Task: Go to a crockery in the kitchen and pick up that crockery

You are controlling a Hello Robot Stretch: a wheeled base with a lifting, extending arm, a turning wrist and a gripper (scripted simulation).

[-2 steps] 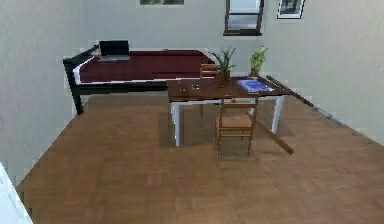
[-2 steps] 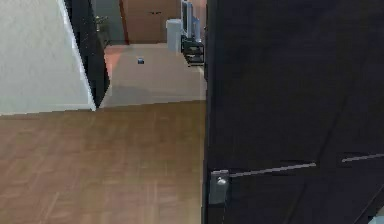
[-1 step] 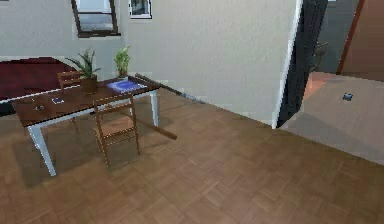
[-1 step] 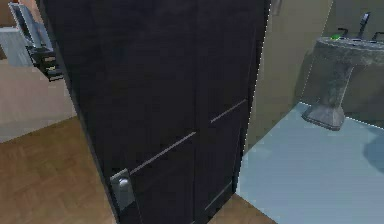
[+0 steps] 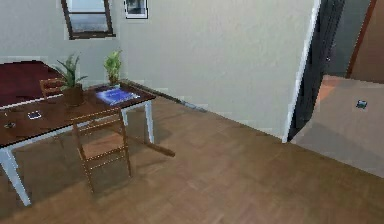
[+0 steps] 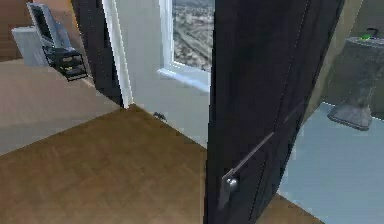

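leftward, table (image 5: 60, 113) (blue book (image 5: 117, 96) atop)

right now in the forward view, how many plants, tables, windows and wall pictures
plants: 2
table: 1
window: 1
wall picture: 1
total: 5

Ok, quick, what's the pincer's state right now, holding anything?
Pincer: cannot be told. The arm side view faces a dark door and a window.
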